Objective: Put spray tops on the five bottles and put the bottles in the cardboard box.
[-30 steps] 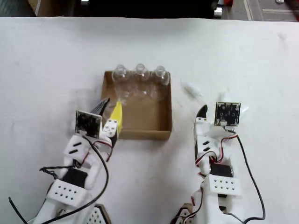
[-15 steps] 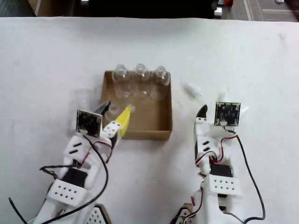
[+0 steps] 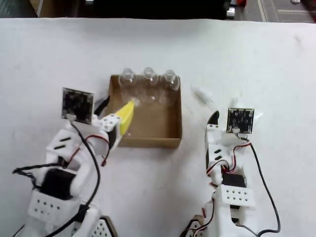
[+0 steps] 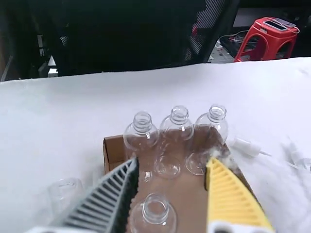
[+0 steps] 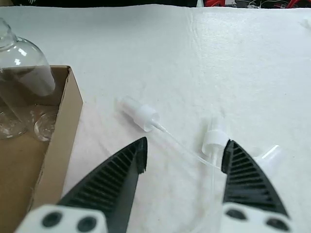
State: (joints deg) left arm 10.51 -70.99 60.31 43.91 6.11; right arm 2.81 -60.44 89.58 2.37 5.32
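Right gripper, spread wide, faces spray tops lying flat just right of the cardboard box.
Left gripper, also spread, hangs over the box, straddling one uncapped bottle without touching; three bottles line the box's far wall; a fifth bottle seemingly stands left of the box.

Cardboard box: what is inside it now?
Three uncapped clear bottles stand along the far wall; a fourth bottle stands nearer, between the open left gripper's fingers. The gripper hides the cardboard box's near-left corner.
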